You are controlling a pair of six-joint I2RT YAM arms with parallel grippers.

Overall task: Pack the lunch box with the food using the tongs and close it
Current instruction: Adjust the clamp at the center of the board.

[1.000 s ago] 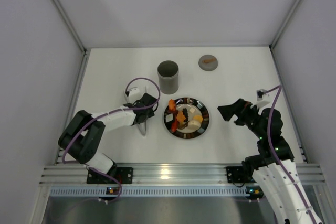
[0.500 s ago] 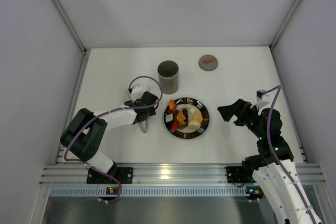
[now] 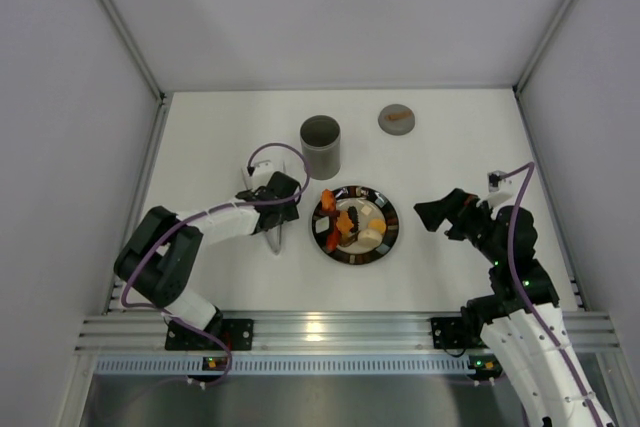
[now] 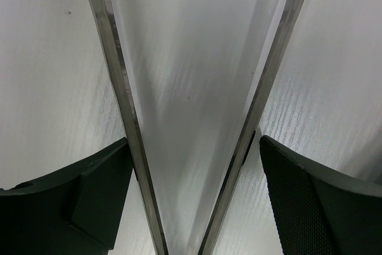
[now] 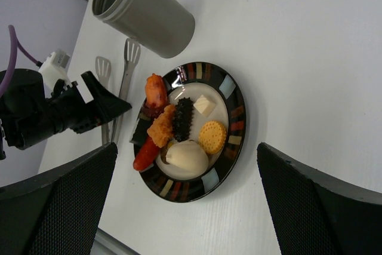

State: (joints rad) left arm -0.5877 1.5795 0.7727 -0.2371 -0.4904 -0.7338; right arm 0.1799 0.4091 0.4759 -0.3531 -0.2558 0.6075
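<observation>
left gripper straddles the tongs, a finger against the outside of each arm — whether it squeezes i cannot tell. right gripper gapes wide; the food on its plate lies just ahead of it, the lunch box upright beyond — mouth uncovered.

Tall dark-grey lunch box stands upright, mouth open. Near it, orange, red, dark and cream food sits piled on a plate. Silver tongs, 2 arms spread, apparently lie flat to the plate's left.
</observation>
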